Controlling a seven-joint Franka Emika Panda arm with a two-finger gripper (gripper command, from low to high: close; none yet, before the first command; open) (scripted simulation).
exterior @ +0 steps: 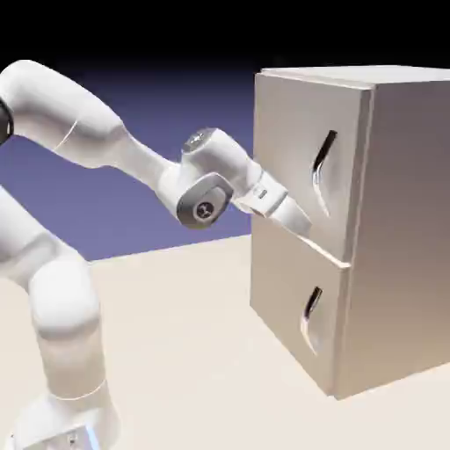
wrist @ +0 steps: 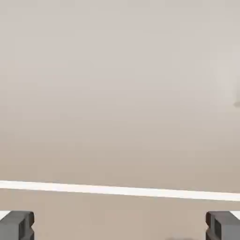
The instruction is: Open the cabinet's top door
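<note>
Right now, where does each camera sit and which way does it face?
Exterior: off to the robot's side, facing across the arm toward the cabinet's front and one side; shows the arm and hand, two doors, two handles.
Hand view: on the hand, looking along the gripper at the cabinet front close up; only its two fingertips show, wide apart at the bottom corners.
Shared: the cabinet front and the gripper.

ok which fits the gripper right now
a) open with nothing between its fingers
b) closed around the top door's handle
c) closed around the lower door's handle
a, the gripper's fingertips stand wide apart with only flat cabinet front showing beyond
</note>
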